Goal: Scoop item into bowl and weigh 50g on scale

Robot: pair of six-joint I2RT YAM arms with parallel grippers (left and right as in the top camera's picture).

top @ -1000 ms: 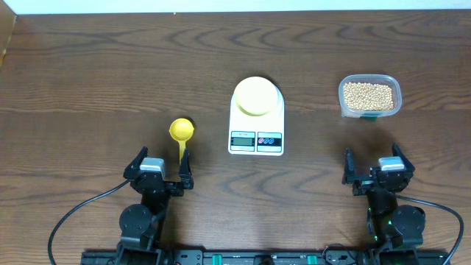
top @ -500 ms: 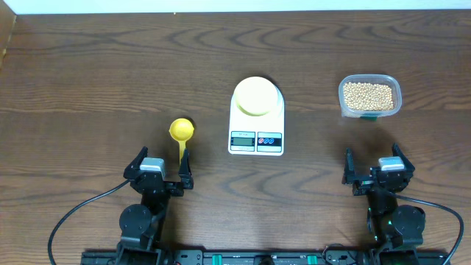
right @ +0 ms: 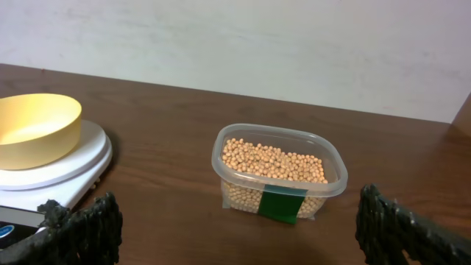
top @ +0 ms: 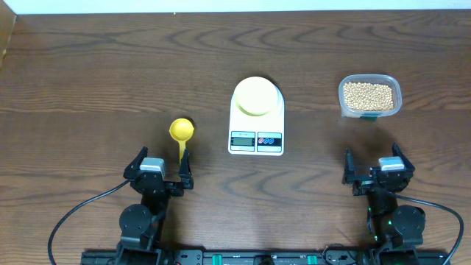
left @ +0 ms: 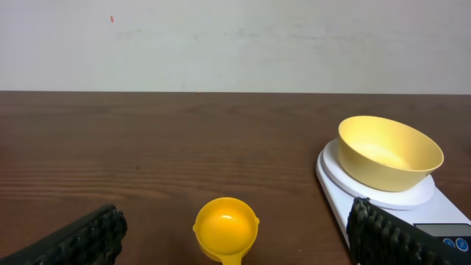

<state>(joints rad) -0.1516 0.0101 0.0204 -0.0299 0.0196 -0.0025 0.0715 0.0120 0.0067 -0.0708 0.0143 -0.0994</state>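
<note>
1. The clear plastic container (right: 328, 193) on the right side of the table (top: 88, 88) holds the beans (right: 272, 160), heaped close to its rim. A green label (right: 282, 203) sits on its wall, with any print too small to read.
2. The pale-yellow bowl (left: 388, 153) stands empty on the white scale (top: 243, 124) mid-table. The display cannot be read.
3. The yellow scoop (left: 226, 230) lies empty, left of the scale.
4. The left gripper (top: 161, 163) and right gripper (top: 374, 163) sit at the near edge, jaws spread wide, holding nothing.

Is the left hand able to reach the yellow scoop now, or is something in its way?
Probably yes. The left hand is open, and the yellow scoop lies just ahead of it with its handle pointing toward the hand. Nothing lies between them.
</note>
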